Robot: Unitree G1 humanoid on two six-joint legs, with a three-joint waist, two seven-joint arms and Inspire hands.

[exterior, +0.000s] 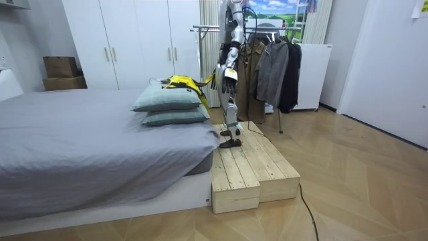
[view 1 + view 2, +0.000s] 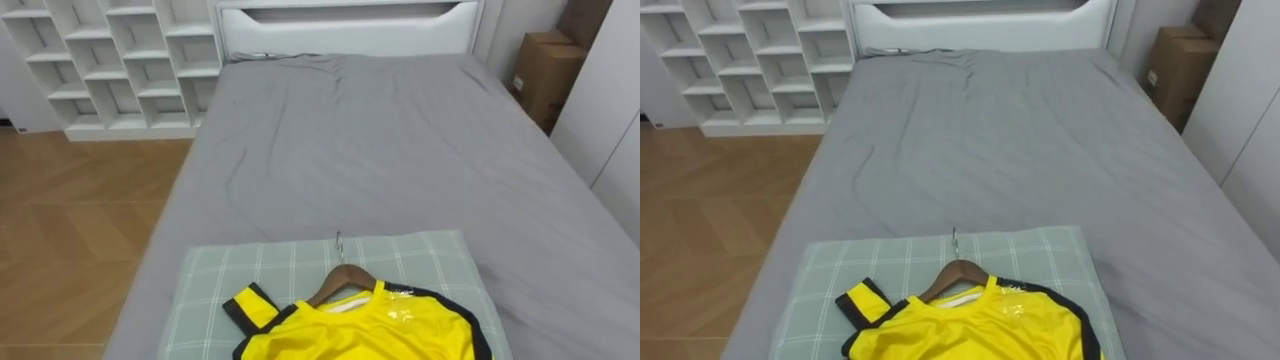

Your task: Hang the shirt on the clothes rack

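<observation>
Flat on a pale green checked pillow point(image 2: 430, 262) at the near end of the wide grey bed point(image 2: 380, 140): a yellow jersey with black trim point(image 2: 370, 330), collar already threaded on a brown wooden hanger point(image 2: 335, 283). Probably laid there for ease: raised by the pillow, close to the body, hanger fitted, ready to be lifted in one piece rather than dressed in mid-air. Points away from the robot, thin metal hook point(image 2: 340, 243) toward the white padded headboard point(image 2: 350, 25), hem toward the robot and cut off by the lower edge of the eye views. Runs lengthwise with the bed, then, hook to hem, with the hanger's shoulders crosswise and one black-cuffed sleeve folded out to the left. From the room view: standing on a low platform of pale wooden planks point(image 1: 251, 167) at the bed's end, facing the pillow, with a metal clothes rail point(image 1: 208, 29) carrying dark coats point(image 1: 277, 70) just behind; hence, as a judgement, a pick-up and then a turn. Cannot tell, of the left robot hand point(image 1: 229, 79) lowered beside the jersey's near edge, whether spread, pressed together or pinching cloth. Likely best taken at the hanger's neck, just under the hook, leaving the hook free for the rail.
</observation>
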